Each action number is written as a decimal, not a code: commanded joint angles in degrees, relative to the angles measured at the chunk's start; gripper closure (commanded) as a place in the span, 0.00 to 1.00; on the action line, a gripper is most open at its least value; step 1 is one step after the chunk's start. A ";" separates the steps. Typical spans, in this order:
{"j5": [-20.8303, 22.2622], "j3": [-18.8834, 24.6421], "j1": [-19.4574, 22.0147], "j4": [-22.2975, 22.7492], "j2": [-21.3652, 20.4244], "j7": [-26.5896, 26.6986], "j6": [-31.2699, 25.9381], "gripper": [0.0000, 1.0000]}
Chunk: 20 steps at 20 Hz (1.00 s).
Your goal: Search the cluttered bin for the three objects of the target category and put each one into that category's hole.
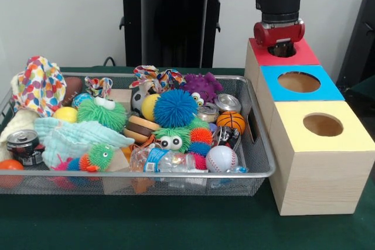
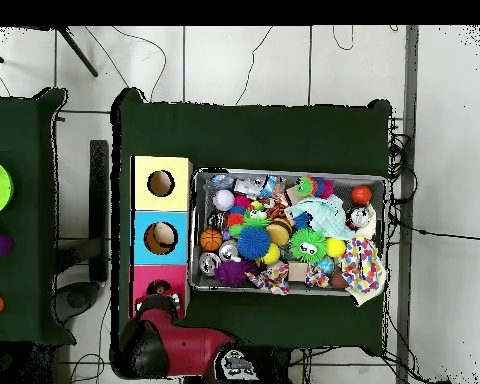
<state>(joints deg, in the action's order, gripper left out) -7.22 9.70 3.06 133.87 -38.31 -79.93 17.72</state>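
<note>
The silver wire-mesh bin (image 1: 258,171) is full of toys; it also shows in the overhead view (image 2: 196,285). An orange thing with dark stripes (image 2: 274,209), perhaps the tiger, lies half buried near the middle. I cannot pick out the yellow duck or the tan dog. My gripper (image 1: 282,48) hangs straight down onto the hole of the red-topped box (image 1: 307,58) and covers it. From above, the gripper (image 2: 161,291) sits over the red top (image 2: 144,275). What it holds, if anything, is hidden.
A blue-topped box (image 1: 328,91) and a yellow-topped box (image 1: 351,136) stand in line in front of the red one. The bin also holds fuzzy spiky balls (image 1: 174,108), a purple knobbly monster (image 1: 202,86), a water bottle (image 1: 161,160), cans, small balls and cloths.
</note>
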 commanded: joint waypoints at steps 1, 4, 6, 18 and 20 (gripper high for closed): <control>-3.36 -5.75 0.37 0.26 1.40 -10.63 -9.93 0.00; -3.58 -6.24 -0.35 0.23 0.89 -10.76 -10.73 0.00; -3.55 -6.37 -0.41 -0.02 0.80 -10.71 -11.07 0.00; -3.35 -6.79 -0.36 -0.78 0.35 -10.37 -13.26 1.00; -3.64 -6.58 0.03 -0.68 -0.34 -10.51 -15.03 1.00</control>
<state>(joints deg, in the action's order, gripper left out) -7.71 6.81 1.04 133.14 -39.49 -79.95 15.43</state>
